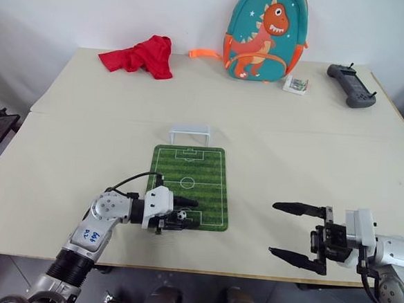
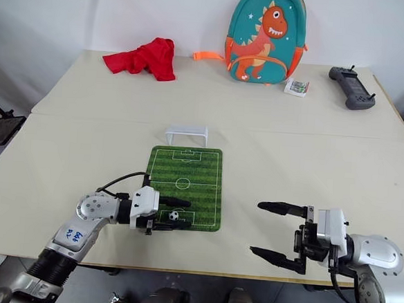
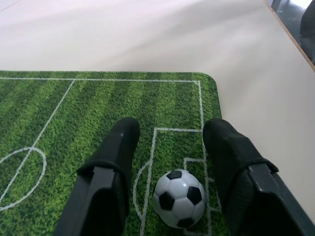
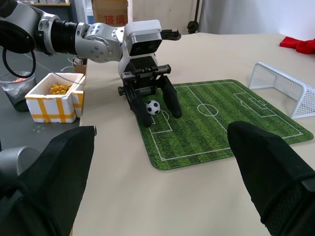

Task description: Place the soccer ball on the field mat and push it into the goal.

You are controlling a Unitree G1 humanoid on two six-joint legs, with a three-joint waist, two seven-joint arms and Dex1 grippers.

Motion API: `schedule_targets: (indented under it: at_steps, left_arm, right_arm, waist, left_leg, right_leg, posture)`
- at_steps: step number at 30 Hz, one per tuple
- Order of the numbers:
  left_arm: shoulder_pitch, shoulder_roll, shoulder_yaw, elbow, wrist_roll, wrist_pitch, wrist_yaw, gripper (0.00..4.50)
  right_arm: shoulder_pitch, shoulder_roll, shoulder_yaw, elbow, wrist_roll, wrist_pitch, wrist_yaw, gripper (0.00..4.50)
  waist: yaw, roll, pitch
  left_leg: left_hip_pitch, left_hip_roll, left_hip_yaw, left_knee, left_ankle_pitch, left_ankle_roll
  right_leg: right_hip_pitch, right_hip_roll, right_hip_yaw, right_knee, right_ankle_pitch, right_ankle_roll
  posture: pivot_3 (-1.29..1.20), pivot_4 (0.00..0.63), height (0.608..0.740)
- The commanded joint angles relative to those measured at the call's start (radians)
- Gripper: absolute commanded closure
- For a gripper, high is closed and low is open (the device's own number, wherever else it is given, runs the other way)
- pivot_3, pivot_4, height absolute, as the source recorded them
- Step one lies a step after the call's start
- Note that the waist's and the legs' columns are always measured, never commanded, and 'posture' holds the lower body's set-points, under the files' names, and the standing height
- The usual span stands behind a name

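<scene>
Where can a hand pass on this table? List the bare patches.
Bare: the wide strip between the goal and the far-edge row; the tabletop right of the field mat up to the right gripper.
Crowded: the mat's near end, with left gripper and soccer ball; the far edge, with red cloth, dinosaur backpack, controller.

In the head views we could not read the small card or packet (image 1: 296,84) beside the backpack (image 1: 265,35), whose top the picture's edge cut off, and the left gripper (image 1: 184,211) covered part of the soccer ball (image 1: 181,215), so contact could not be judged there. In the left wrist view the field mat (image 3: 74,113) ran off the picture's edge, and we could not tell whether either finger (image 3: 110,167) touched the ball. In the right wrist view the goal (image 4: 280,88) was cut off at the frame edge, and the yellow contents of the foam box (image 4: 51,98) were too small to identify.
</scene>
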Motion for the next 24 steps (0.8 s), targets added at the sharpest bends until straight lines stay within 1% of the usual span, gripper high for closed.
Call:
schedule_targets:
  at_steps: [1, 4, 8, 9, 10, 11, 12, 15, 18, 19, 20, 24]
  left_arm:
    - [-0.002, -0.003, 0.023, -0.017, -0.024, -0.015, -0.003, 2.12]
    - [-0.007, -0.011, 0.039, -0.029, -0.051, -0.021, -0.007, 2.12]
    - [-0.008, -0.01, 0.079, -0.074, -0.122, -0.009, -0.032, 2.12]
    - [-0.001, 0.001, 0.112, -0.108, -0.164, 0.001, -0.038, 2.12]
    - [0.016, 0.03, 0.158, -0.157, -0.233, 0.046, -0.053, 2.12]
    - [0.038, 0.063, 0.198, -0.19, -0.271, 0.068, -0.07, 2.12]
    - [0.07, 0.101, 0.226, -0.221, -0.306, 0.101, -0.095, 2.29]
    - [0.152, 0.165, 0.245, -0.259, -0.324, 0.129, -0.135, 2.98]
    - [0.24, 0.189, 0.231, -0.304, -0.315, 0.117, -0.165, 3.89]
    - [0.262, 0.186, 0.223, -0.315, -0.313, 0.119, -0.166, 4.3]
    - [0.277, 0.179, 0.211, -0.32, -0.305, 0.12, -0.159, 4.47]
    - [0.304, 0.132, 0.144, -0.301, -0.236, 0.092, -0.121, 4.47]
  right_arm:
    - [0.001, 0.01, -0.014, -0.016, 0.015, -0.011, 0.006, 0.0]
    - [0.007, 0.018, -0.014, -0.002, 0.01, -0.022, 0.019, 0.0]
    - [0.017, 0.025, -0.017, 0.02, 0.006, -0.035, 0.037, 0.0]
    - [0.02, 0.028, -0.021, 0.031, 0.005, -0.044, 0.043, 0.0]
    - [0.017, 0.034, -0.029, 0.043, 0.007, -0.051, 0.04, 0.0]
    - [0.007, 0.045, -0.041, 0.048, 0.025, -0.038, 0.019, 0.0]
    - [-0.001, 0.055, -0.05, 0.052, 0.033, -0.036, 0.002, 0.0]
    - [0.003, 0.049, -0.049, 0.06, 0.023, -0.052, 0.031, 0.0]
    - [0.009, 0.054, -0.062, 0.102, 0.011, -0.086, 0.063, 0.0]
    - [0.006, 0.06, -0.067, 0.119, 0.008, -0.1, 0.069, 0.0]
    - [0.004, 0.063, -0.069, 0.133, 0.004, -0.11, 0.072, 0.0]
    - [0.001, 0.067, -0.064, 0.152, -0.017, -0.15, 0.078, 0.0]
  waist:
    - [0.0, 0.0, 0.0]
    - [0.0, 0.0, 0.0]
    - [0.0, 0.0, 0.0]
    - [-0.001, 0.0, 0.0]
    - [-0.001, -0.001, 0.001]
    - [-0.003, -0.002, 0.001]
    - [-0.007, -0.002, 0.001]
    - [-0.014, 0.002, 0.0]
    - [-0.004, 0.002, 0.0]
    - [-0.001, 0.002, 0.0]
    - [0.001, 0.001, 0.001]
    - [0.006, 0.001, 0.001]
  left_leg:
    - [0.0, 0.0, 0.0, 0.0, 0.0, 0.0]
    - [0.0, 0.0, 0.0, 0.0, 0.0, 0.0]
    - [0.0, 0.0, 0.0, 0.0, 0.0, 0.0]
    - [0.0, 0.0, 0.0, 0.0, 0.0, 0.0]
    - [0.0, 0.0, 0.0, 0.0, 0.0, 0.0]
    - [0.0, 0.0, 0.0, 0.0, 0.0, 0.0]
    - [0.0, 0.001, 0.0, 0.0, 0.0, 0.0]
    - [0.001, 0.002, 0.001, -0.001, -0.001, -0.001]
    - [0.002, 0.002, 0.001, -0.002, -0.001, -0.001]
    - [0.001, 0.002, 0.0, -0.001, -0.001, -0.001]
    - [0.001, 0.002, 0.0, -0.001, -0.001, -0.001]
    - [0.001, 0.001, 0.0, 0.0, -0.001, 0.0]
  right_leg:
    - [0.0, 0.0, 0.0, 0.0, 0.0, 0.0]
    - [0.0, 0.0, 0.0, 0.0, 0.0, 0.0]
    - [0.0, 0.0, 0.0, 0.0, 0.0, 0.0]
    - [0.0, 0.0, 0.0, 0.0, 0.0, 0.0]
    - [0.0, 0.0, 0.0, 0.0, 0.0, 0.0]
    - [0.0, 0.0, 0.0, 0.0, 0.0, 0.0]
    - [0.0, 0.0, 0.001, 0.001, 0.0, 0.0]
    - [0.0, 0.001, 0.002, 0.001, 0.0, -0.001]
    - [0.0, 0.001, 0.002, -0.001, 0.0, -0.001]
    - [0.002, 0.001, 0.003, -0.003, 0.0, -0.001]
    - [0.002, 0.001, 0.003, -0.003, 0.0, -0.001]
    - [0.003, 0.001, 0.003, -0.005, 0.0, -0.001]
  posture:
    - [0.0, 0.15, 0.74]
    - [0.0, 0.15, 0.74]
    - [0.0, 0.15, 0.74]
    - [0.0, 0.15, 0.74]
    - [0.0, 0.15, 0.74]
    - [0.0, 0.15, 0.74]
    - [0.0, 0.15, 0.74]
    - [0.0, 0.15, 0.74]
    - [0.0, 0.15, 0.74]
    - [0.0, 0.15, 0.74]
    - [0.0, 0.15, 0.74]
    - [0.0, 0.15, 0.74]
